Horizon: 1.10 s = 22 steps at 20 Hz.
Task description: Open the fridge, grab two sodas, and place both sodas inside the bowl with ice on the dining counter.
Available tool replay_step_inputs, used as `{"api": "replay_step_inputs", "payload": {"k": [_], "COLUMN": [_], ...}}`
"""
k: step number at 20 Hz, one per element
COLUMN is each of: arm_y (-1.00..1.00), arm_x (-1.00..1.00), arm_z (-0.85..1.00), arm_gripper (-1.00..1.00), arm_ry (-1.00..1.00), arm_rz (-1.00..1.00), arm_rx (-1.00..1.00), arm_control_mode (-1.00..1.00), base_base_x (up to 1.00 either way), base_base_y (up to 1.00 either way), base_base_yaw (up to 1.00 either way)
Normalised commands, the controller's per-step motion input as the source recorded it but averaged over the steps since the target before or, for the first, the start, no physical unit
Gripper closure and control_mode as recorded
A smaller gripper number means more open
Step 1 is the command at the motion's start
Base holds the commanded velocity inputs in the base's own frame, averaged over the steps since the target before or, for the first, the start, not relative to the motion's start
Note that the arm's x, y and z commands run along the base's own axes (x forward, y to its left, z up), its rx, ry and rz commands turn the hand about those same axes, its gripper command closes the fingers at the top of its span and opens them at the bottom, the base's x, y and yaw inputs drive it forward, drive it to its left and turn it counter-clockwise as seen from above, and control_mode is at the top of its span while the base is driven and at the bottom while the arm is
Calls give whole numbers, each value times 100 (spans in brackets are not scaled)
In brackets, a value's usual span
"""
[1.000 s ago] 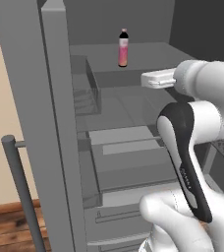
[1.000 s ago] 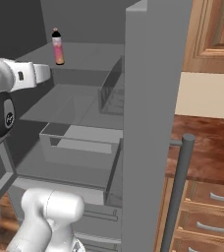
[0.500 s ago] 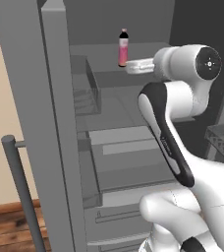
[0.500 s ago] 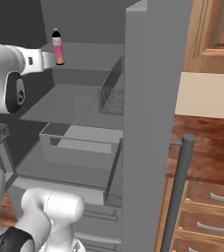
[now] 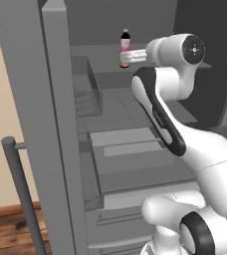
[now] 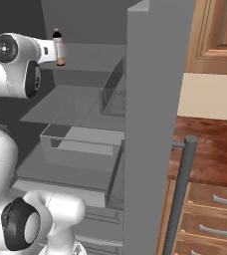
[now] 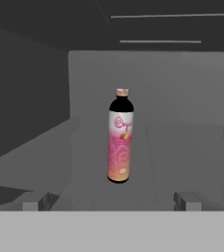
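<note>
The fridge (image 5: 31, 99) (image 6: 150, 89) stands open, its grey door edge close to the camera. One of the sodas, a slim pink bottle with a dark neck (image 5: 125, 42) (image 6: 58, 46) (image 7: 120, 142), stands upright on the upper shelf. My gripper (image 5: 124, 60) (image 6: 60, 54) (image 7: 111, 202) is at that shelf, pointed straight at the bottle and a short way in front of it. It is open, with a fingertip on each side of the bottle's line and nothing between them. The bowl with ice and the dining counter are out of view.
A clear door bin (image 5: 88, 92) (image 6: 113, 92) hangs on the door beside the shelf. Below the shelf a grey drawer (image 5: 130, 149) (image 6: 80, 142) stands pulled out. A long bar handle (image 5: 21, 189) (image 6: 180, 194) sticks out near the door. Wooden cabinets and drawers (image 6: 210, 219) lie to the right.
The arm has swung the hand left and into the upper shelf, up to the pink bottle. The gripper has stayed open and the bottle has not moved.
</note>
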Motion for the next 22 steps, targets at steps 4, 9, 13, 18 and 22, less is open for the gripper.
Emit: {"api": "replay_step_inputs", "payload": {"k": [4,9,13,18,22], "arm_y": [0,-1,0,0,6], "arm_x": [62,45,31,29,30], "arm_z": [0,0,0,0,0], "arm_gripper": [-100,-100,-100,-100,-100], "arm_ry": [0,0,0,0,0], "arm_rz": [0,0,0,0,0], "arm_rx": [0,0,0,0,0], "arm_control_mode": [-100,-100,-100,-100,-100], "base_base_x": [0,0,0,0,0], "base_base_y": [0,0,0,0,0], "base_base_yaw": [0,0,0,0,0]}}
